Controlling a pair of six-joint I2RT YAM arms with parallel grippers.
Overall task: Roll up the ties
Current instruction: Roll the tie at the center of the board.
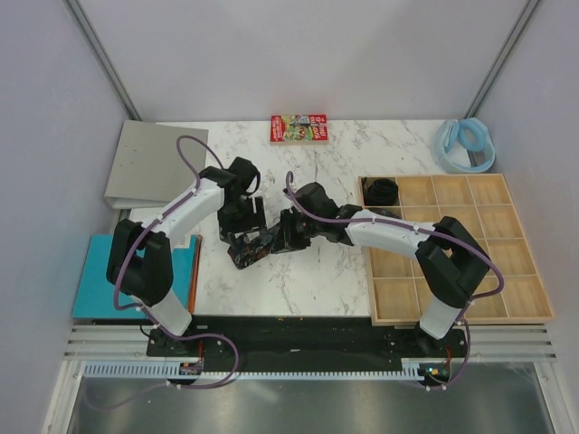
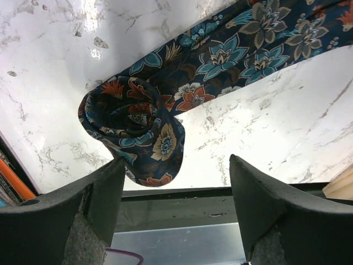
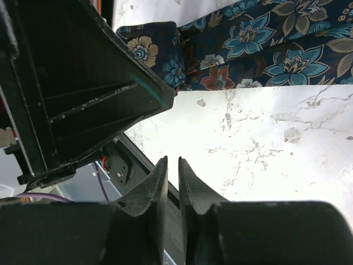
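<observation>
— Where's the tie [image 2: 135, 130]?
— My left fingers [image 2: 110, 182] stand spread wide, holding nothing. Just beyond them the tie lies on the counter [image 2: 287, 127], one end coiled (rather loosely), the rest trailing away.
— And the right?
— My right fingers [image 3: 162, 176] are pinched nearly together, empty. The tie's flat strip lies beyond.

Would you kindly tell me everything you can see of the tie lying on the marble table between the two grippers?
The tie is dark navy fabric printed with teal, orange and cream flowers. One end is wound into a loose spiral coil; the rest runs off as a flat strip. It lies on the white marble table. The open left gripper hovers by the coil without gripping it; the right gripper sits beside the strip, holding nothing.
</observation>
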